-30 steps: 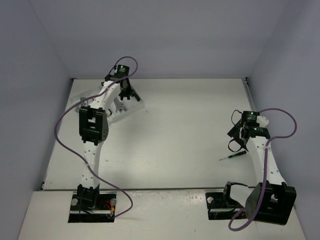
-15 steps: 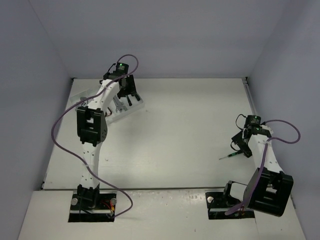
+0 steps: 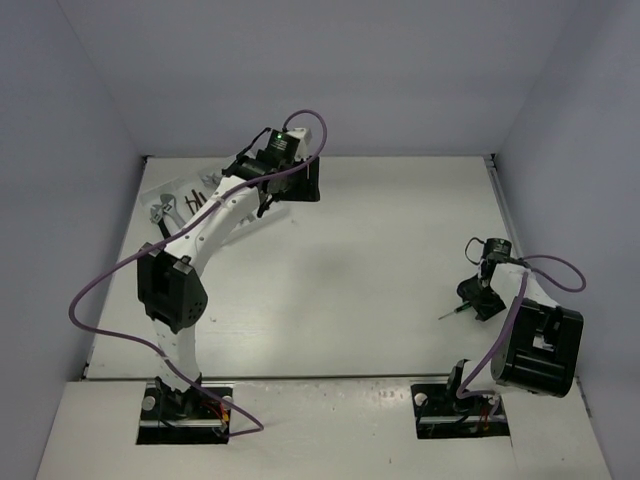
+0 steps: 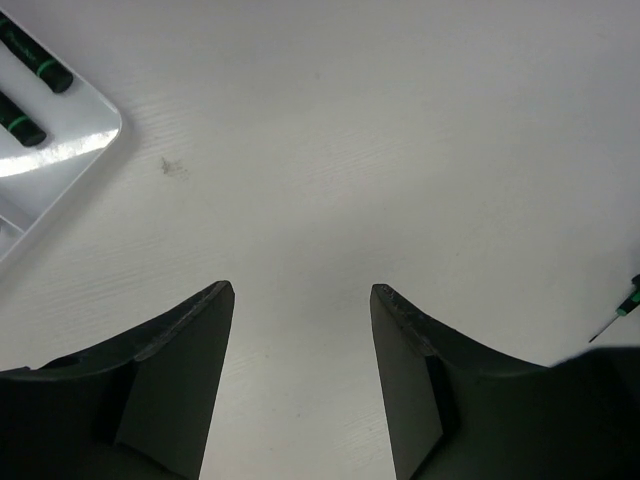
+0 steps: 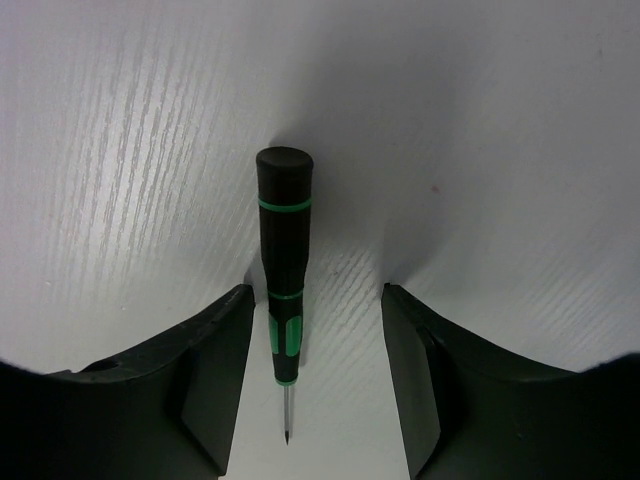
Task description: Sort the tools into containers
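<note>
Right gripper (image 5: pixel 315 300) hangs low over the table (image 3: pixel 380 250) with its jaws spread, 1 finger on each side of a black screwdriver (image 5: pixel 282 240) with green bands; nothing is gripped yet. The tool lies flat on the table's right side, its handle end pointing away from the wrist camera. In that view it sits closer to the left-hand finger than to the other.

Left gripper (image 4: pixel 300 292) is likewise open and empty. It hovers over bare table just off the corner of the white tray (image 4: pixel 95 140), where 2 more screwdrivers (image 4: pixel 35 65) lie in the end compartment. From above, wrenches (image 3: pixel 165 210) and hex keys (image 3: pixel 203 196) show at the far left, seemingly in the tray's other compartments.

The step in hand looks like the pickup of the 1 tool left outside the tray. The next move calls for centring on the handle and closing squarely, since a round handle can roll. Then comes a long carry to the tray, well apart, and a drop in the screwdriver compartment.
</note>
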Robot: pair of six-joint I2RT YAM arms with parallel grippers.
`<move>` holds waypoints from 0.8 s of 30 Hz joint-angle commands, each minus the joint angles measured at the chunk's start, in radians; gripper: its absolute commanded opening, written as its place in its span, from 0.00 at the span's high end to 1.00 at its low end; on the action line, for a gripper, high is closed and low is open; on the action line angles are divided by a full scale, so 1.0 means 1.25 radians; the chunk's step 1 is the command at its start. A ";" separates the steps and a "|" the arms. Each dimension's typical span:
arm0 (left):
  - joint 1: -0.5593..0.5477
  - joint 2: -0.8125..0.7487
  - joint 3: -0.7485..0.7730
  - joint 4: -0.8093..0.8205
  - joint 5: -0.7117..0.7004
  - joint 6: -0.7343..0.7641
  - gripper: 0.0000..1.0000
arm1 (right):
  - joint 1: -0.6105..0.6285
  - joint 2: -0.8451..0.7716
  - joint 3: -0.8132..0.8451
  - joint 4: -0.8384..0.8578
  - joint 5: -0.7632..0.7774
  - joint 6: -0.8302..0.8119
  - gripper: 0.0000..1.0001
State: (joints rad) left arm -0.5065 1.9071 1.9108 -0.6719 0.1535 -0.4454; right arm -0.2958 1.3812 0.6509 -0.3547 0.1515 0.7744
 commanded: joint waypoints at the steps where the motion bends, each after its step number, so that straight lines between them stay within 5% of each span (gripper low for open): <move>1: -0.001 -0.043 -0.031 0.008 0.002 0.015 0.46 | -0.005 0.032 -0.013 0.059 -0.011 -0.029 0.52; 7: -0.016 -0.074 -0.083 0.008 0.008 0.015 0.46 | 0.040 0.036 0.017 0.080 -0.034 -0.097 0.98; 18: -0.024 -0.087 -0.085 0.007 0.119 -0.002 0.46 | 0.465 -0.014 0.256 0.095 0.007 -0.411 1.00; 24: -0.037 -0.091 -0.072 0.009 0.246 -0.048 0.46 | 0.650 -0.090 0.295 0.128 -0.071 -0.628 1.00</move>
State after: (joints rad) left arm -0.5364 1.8660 1.7840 -0.6921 0.3274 -0.4587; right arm 0.4296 1.3545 0.9781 -0.2049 0.1121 0.2265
